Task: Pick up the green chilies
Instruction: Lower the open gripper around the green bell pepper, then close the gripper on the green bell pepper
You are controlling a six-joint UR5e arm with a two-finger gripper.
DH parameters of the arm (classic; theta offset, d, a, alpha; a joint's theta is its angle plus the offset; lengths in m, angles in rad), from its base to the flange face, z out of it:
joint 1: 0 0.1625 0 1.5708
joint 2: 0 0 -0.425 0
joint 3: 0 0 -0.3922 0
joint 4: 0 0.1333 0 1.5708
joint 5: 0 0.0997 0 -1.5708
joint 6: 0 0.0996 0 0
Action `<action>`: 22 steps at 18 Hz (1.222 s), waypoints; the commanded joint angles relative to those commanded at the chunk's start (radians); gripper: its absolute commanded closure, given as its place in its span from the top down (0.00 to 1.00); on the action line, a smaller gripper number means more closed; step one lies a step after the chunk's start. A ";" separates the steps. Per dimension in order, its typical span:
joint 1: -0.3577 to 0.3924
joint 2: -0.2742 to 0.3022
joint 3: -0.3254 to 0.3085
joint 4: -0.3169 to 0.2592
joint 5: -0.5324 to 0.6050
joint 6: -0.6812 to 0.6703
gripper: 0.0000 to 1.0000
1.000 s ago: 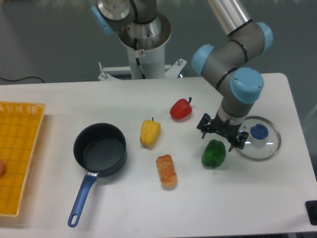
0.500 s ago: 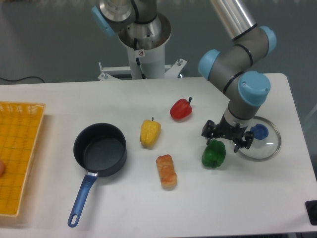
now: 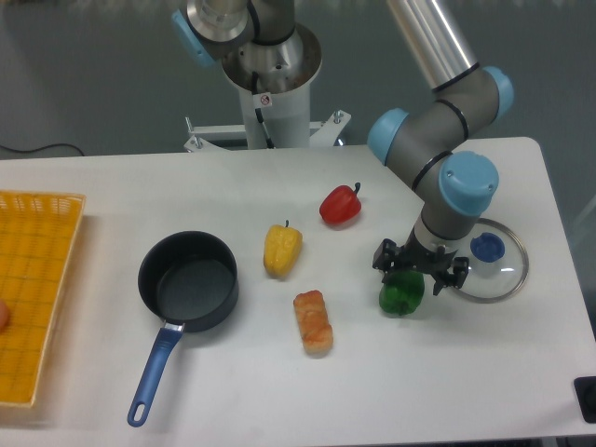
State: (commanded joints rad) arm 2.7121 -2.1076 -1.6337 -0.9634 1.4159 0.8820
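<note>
The green chilies (image 3: pixel 400 294) are one glossy dark-green bell-pepper-shaped vegetable lying on the white table (image 3: pixel 279 391), right of centre. My gripper (image 3: pixel 419 276) hangs straight down over its top. The black fingers stand apart on either side of the pepper's upper part, open around it. The top of the pepper is partly hidden by the gripper.
A red pepper (image 3: pixel 340 205), a yellow pepper (image 3: pixel 282 250) and an orange bread roll (image 3: pixel 313 322) lie to the left. A dark pot with a blue handle (image 3: pixel 188 281) stands further left. A glass lid with a blue knob (image 3: pixel 489 261) lies right beside the gripper. A yellow basket (image 3: pixel 33 289) is at the left edge.
The gripper has moved down and slightly left, from above and beside the green pepper to straddling its top. The pepper has not moved.
</note>
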 joint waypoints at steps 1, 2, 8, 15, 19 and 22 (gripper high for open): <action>0.000 -0.002 0.000 0.003 0.000 0.000 1.00; -0.002 -0.003 0.000 0.006 0.000 0.002 1.00; -0.003 -0.018 0.000 0.028 0.002 0.017 0.82; -0.005 -0.014 0.011 0.035 0.002 0.035 0.72; -0.005 0.000 0.014 0.034 0.003 0.107 0.71; -0.009 0.021 0.011 0.031 0.034 0.127 0.71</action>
State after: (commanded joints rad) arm 2.7029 -2.0863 -1.6230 -0.9326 1.4494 1.0093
